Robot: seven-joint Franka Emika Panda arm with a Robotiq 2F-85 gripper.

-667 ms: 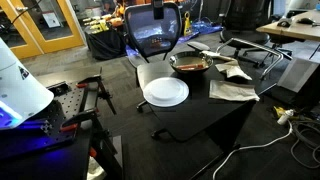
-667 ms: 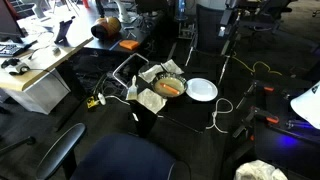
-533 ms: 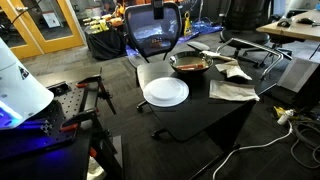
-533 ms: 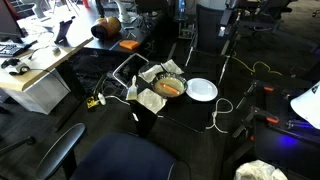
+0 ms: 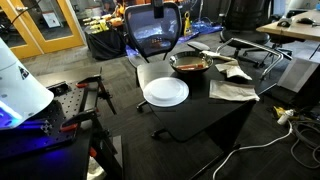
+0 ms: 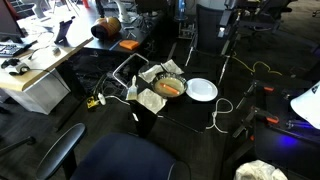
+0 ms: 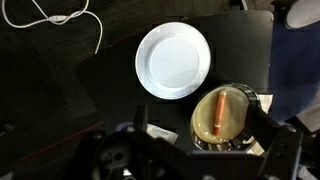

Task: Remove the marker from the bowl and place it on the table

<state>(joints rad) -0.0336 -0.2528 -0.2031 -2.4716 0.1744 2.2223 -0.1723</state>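
Black tabletop [image 5: 200,115] fills my working area, in an office cluttered with desks and chairs. Nothing has changed across the last fraction of a second: both exterior views and my wrist view match what came before, so I am holding station and the task has not visibly begun.

My gripper [image 7: 200,150] hangs above the table. My jaws seem spread wide and empty (the wrist view blurs them, so this is a judgement). The marker [image 7: 220,113], orange, lies inside the bowl [image 7: 240,118], directly below me and just beside the white plate [image 7: 173,60]. Since I have not gripped it, every step remains: descend, close on the marker, lift it out, set it on bare table.

Counting: one bowl, one marker, one plate, two crumpled cloths in an exterior view [image 5: 233,92] [image 5: 236,71] beyond the bowl, one office chair [image 5: 155,30] behind the table, and one white cable [image 7: 50,15].
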